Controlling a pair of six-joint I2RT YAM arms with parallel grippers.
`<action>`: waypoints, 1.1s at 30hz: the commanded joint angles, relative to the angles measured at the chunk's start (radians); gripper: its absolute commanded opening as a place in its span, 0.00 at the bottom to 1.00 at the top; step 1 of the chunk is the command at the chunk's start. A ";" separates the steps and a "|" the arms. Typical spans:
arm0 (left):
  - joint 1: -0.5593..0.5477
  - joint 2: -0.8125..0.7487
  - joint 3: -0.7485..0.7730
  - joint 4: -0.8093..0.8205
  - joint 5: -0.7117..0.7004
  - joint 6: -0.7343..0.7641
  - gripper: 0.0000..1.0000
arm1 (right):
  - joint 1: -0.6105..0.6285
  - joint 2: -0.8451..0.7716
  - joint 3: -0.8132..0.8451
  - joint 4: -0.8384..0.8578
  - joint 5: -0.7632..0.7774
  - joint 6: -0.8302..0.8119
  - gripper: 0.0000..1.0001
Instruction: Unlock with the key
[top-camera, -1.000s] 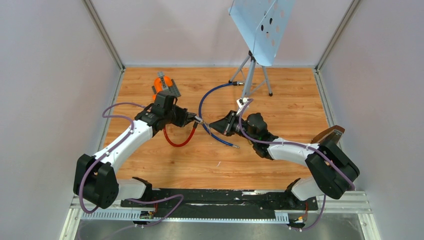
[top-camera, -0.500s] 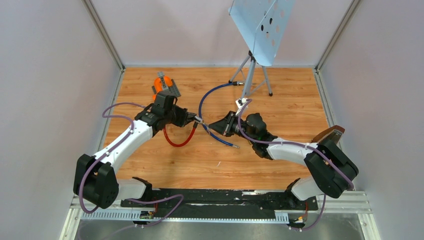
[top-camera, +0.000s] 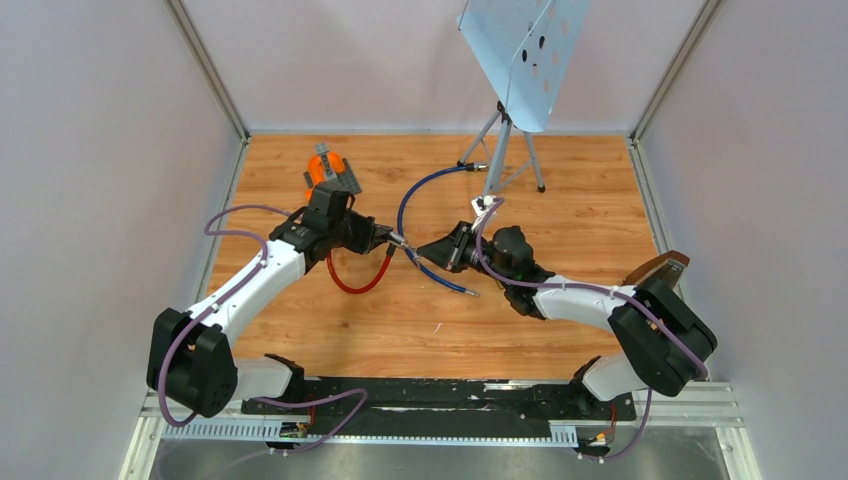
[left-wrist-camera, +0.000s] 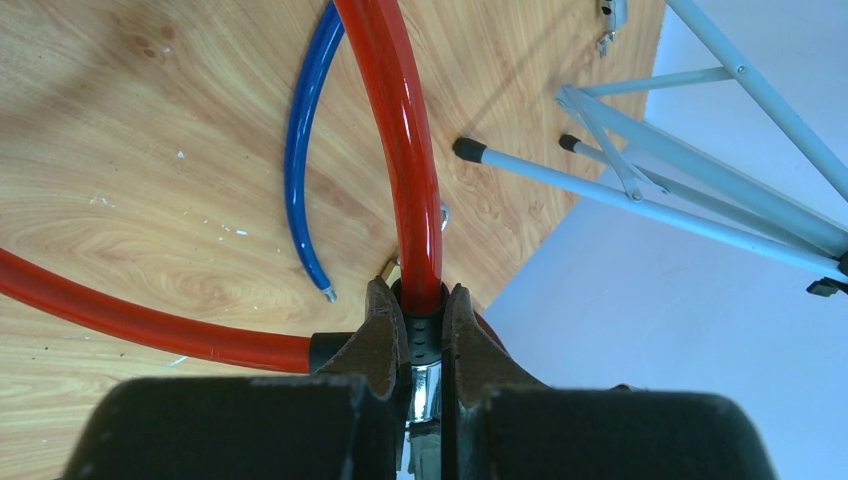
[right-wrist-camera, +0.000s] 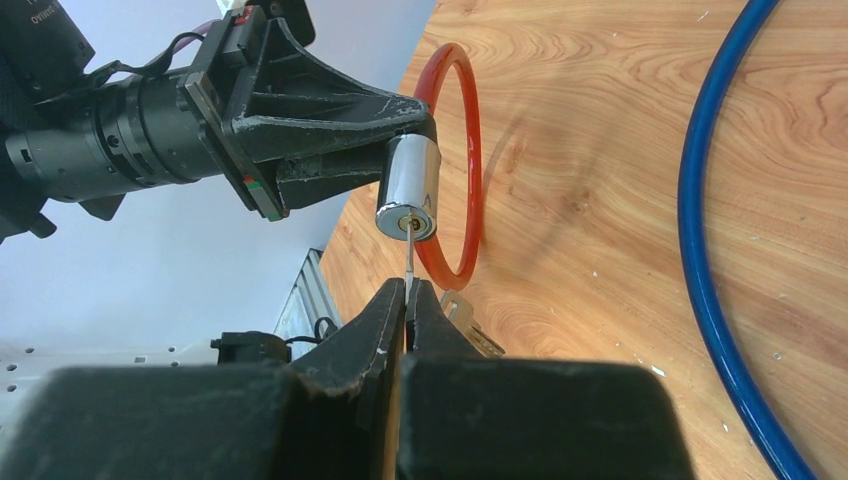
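While I look down from the top camera, the left claw (top-camera: 388, 238) and the right claw (top-camera: 422, 248) sit nose to nose over the table (top-camera: 580, 180). The red cable lock (top-camera: 352, 285) droops in a loop under and behind the left claw, though the tips are too small here to read. Just past the right claw's tip a blue cable (top-camera: 412, 192) arcs off toward the feet of a stand (top-camera: 512, 150), out of the way of the work. From the left wrist, the left claw is clenched on the black collar where the red cable enters the lock, with a sliver of chrome between its fingers (left-wrist-camera: 378, 320). I judge it grips there so the body cannot spin when the key turns. The blue cable lies loose on the wood ahead and to one side of those fingers. From the right wrist, the right claw is pinched tight on the key (right-wrist-camera: 409, 262), whose thin blade runs straight out from the fingertips to the keyhole of the chrome lock barrel (right-wrist-camera: 408, 190). The left claw presents that barrel face-on, which puts the keyway in line with my wrist roll. The blade looks only partly seated, so I would push in before twisting. Something brass-coloured sits just beneath the right claw's fingers; I cannot tell what.
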 joint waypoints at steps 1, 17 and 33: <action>-0.003 -0.015 0.007 0.056 0.016 -0.019 0.00 | 0.006 -0.011 0.021 0.068 0.002 -0.004 0.00; -0.003 -0.021 0.007 0.059 0.022 -0.020 0.00 | 0.007 -0.001 0.027 0.043 0.026 -0.006 0.00; -0.016 -0.024 -0.005 0.087 0.029 -0.017 0.00 | 0.017 0.027 0.063 0.030 0.027 0.005 0.00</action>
